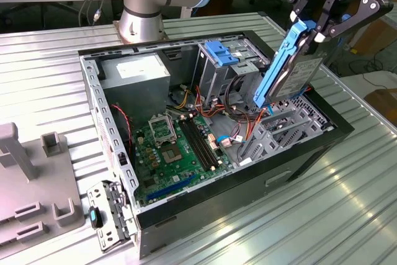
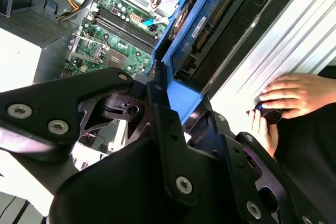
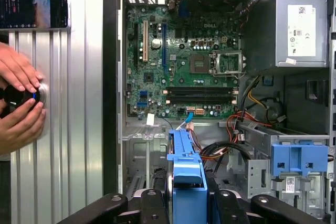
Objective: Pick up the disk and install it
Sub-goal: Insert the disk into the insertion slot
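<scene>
While clamped in hand (image 1: 312,29), disk (image 1: 289,72) hangs tilted below.

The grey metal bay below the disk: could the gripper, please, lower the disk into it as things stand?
Probably yes. The gripper holds the disk tilted above the bay, the case lies open, and nothing sits between them. The coloured cables lie beside the bay, close but seemingly clear.
</scene>
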Controlling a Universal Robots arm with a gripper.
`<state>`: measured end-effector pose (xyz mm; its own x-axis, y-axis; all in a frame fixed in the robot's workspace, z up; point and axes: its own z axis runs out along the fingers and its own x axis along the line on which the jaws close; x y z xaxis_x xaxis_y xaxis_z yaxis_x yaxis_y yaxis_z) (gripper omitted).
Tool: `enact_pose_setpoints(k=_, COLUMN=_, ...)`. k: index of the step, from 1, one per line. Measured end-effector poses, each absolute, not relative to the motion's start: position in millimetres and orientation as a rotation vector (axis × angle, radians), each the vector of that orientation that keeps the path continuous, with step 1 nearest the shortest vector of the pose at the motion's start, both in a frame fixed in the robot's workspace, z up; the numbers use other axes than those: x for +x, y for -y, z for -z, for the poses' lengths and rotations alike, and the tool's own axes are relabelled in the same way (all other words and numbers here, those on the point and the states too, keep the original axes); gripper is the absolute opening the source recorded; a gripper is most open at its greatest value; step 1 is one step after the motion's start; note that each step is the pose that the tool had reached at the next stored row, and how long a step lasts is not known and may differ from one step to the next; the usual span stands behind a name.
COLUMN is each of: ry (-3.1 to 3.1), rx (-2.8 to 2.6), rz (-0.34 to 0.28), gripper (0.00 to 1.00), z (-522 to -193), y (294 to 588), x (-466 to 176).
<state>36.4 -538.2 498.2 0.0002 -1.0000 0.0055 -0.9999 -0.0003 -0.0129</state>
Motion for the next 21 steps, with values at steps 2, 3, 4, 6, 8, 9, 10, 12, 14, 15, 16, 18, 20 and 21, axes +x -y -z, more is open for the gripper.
enact_pose_setpoints(k=2, ry=-2.217, rx=-2.218, rz=0.02, gripper=0.37, z=-498.1, y=538.3, x=36.6)
enact_pose_setpoints(k=3, ry=-2.217, rx=-2.218, rz=0.02, gripper=0.37, z=-498.0, y=538.3, x=36.6)
enact_pose_setpoints(k=4, ry=-2.217, rx=-2.218, rz=0.02, gripper=0.37, z=-497.9, y=538.3, x=36.6)
enact_pose_setpoints(k=6, ry=-2.217, rx=-2.218, rz=0.02, gripper=0.37, z=-497.9, y=538.3, x=36.8)
enact_pose_setpoints(k=8, ry=-2.217, rx=-2.218, rz=0.02, gripper=0.37, z=-497.7, y=538.4, x=37.1)
enact_pose_setpoints(k=9, ry=-2.217, rx=-2.218, rz=0.02, gripper=0.37, z=-497.6, y=538.4, x=37.2)
enact_pose_setpoints(k=10, ry=-2.217, rx=-2.218, rz=0.02, gripper=0.37, z=-497.2, y=538.6, x=37.4)
enact_pose_setpoints(k=12, ry=-2.216, rx=-2.216, rz=0.024, gripper=0.37, z=-495.6, y=539.5, x=37.6)
enact_pose_setpoints(k=14, ry=-2.213, rx=-2.214, rz=0.03, gripper=0.37, z=-494.4, y=540.1, x=37.8)
enact_pose_setpoints(k=15, ry=-2.211, rx=-2.212, rz=0.034, gripper=0.37, z=-493.8, y=540.2, x=37.8)
enact_pose_setpoints(k=16, ry=-2.211, rx=-2.211, rz=0.035, gripper=0.37, z=-493.6, y=540.3, x=37.8)
enact_pose_setpoints(k=18, ry=-2.21, rx=-2.21, rz=0.037, gripper=0.37, z=-493.2, y=540.3, x=37.8)
enact_pose_setpoints(k=20, ry=-2.21, rx=-2.21, rz=0.038, gripper=0.37, z=-492.6, y=540.3, x=38.3)
enact_pose_setpoints(k=21, ry=-2.209, rx=-2.21, rz=0.038, gripper=0.37, z=-492.3, y=540.3, x=38.5)
